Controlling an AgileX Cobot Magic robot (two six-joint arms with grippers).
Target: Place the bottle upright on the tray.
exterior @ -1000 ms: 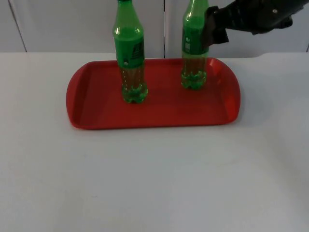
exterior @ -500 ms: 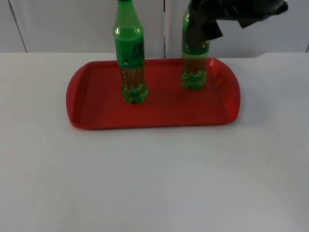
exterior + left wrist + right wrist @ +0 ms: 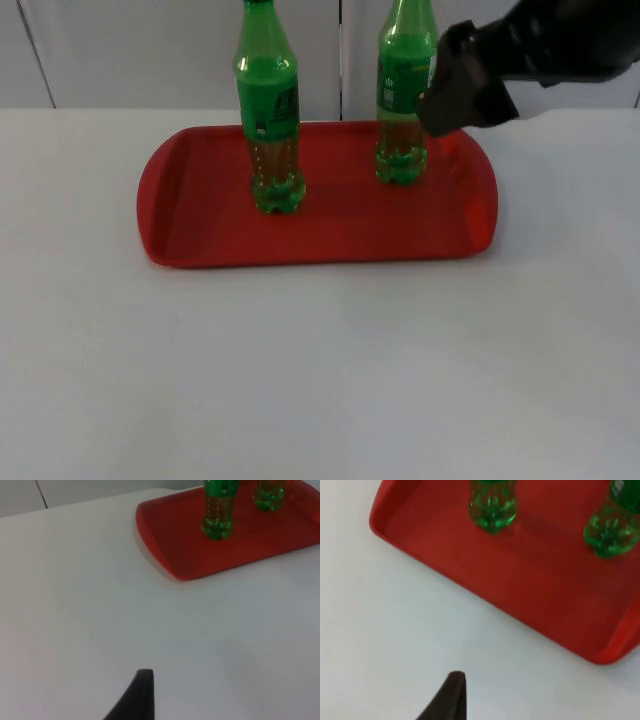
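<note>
Right gripper [image 3: 455, 95] sits just right of the right bottle [image 3: 403, 95], beside its label and clear of the glass; can't tell from here whether it is open or closed. It partly covers the tray's far right corner. That bottle stands upright near the far right of the red tray [image 3: 200, 215]. A second green bottle [image 3: 268, 110] stands upright left of centre, well apart from the first. The tray rests on the white table [image 3: 320, 380], grey partition wall [image 3: 140, 50] behind.

Left arm waits; one black left gripper fingertip [image 3: 135, 700] over bare table, tray and both bottles ahead of it.

Half a second ago the right gripper was covering the bottle's upper part; now it has pulled right. Bottles and tray unmoved.
</note>
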